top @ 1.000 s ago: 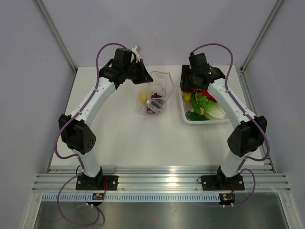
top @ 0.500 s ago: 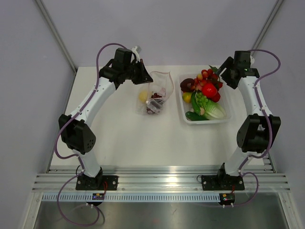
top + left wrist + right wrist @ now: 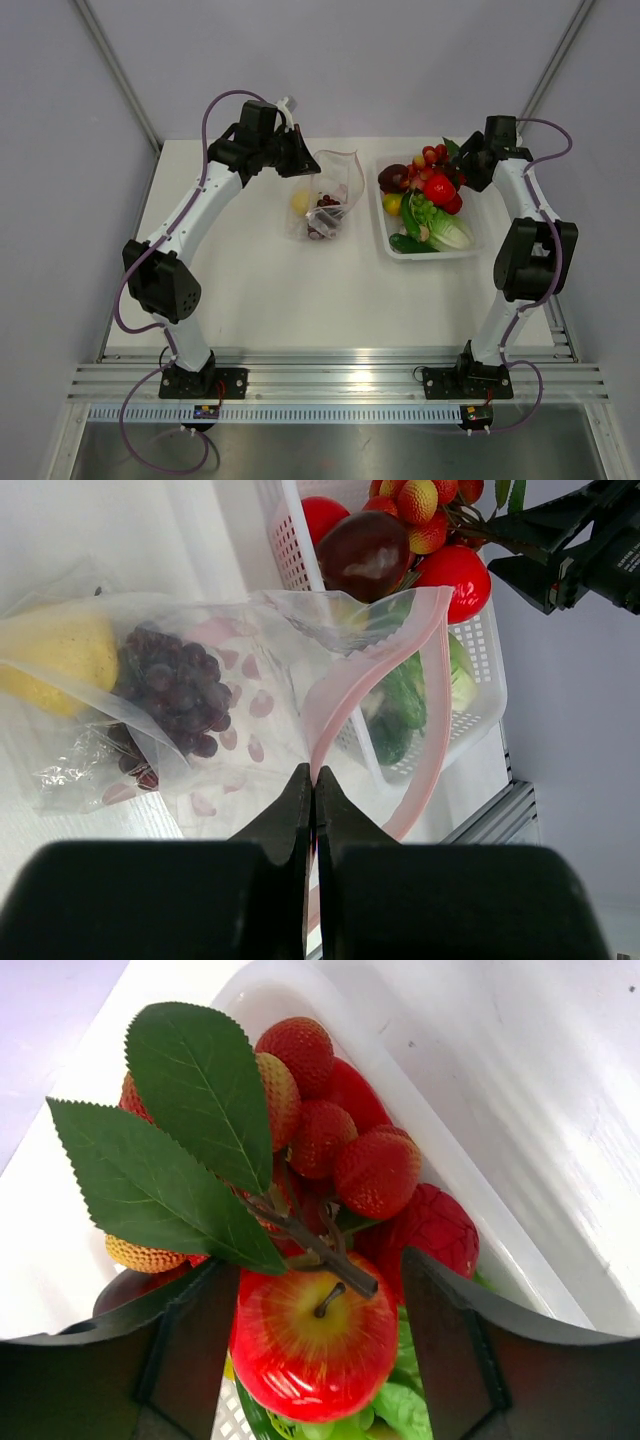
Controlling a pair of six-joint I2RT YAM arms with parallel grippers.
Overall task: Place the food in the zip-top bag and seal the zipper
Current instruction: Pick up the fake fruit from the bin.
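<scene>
The zip-top bag (image 3: 338,172) lies at the table's middle back, holding a yellow lemon (image 3: 60,650) and dark grapes (image 3: 175,685). My left gripper (image 3: 315,780) is shut on the bag's mouth edge, on the pink zipper (image 3: 430,680), and holds the mouth open; it also shows in the top view (image 3: 300,160). My right gripper (image 3: 320,1290) is open over the far right of the white basket (image 3: 470,250), its fingers on either side of a red apple (image 3: 315,1345) and apart from it. A leafy bunch of red fruit (image 3: 330,1130) lies against the apple.
The basket also holds a dark plum (image 3: 362,552), lettuce (image 3: 447,232), green vegetables (image 3: 407,243) and another lemon (image 3: 392,204). The table's back edge and walls are close behind both grippers. Metal rails run along the near edge.
My right arm has swung from the basket's left end to its far right corner and then edged in over the fruit. The left arm and the bag have not moved.
</scene>
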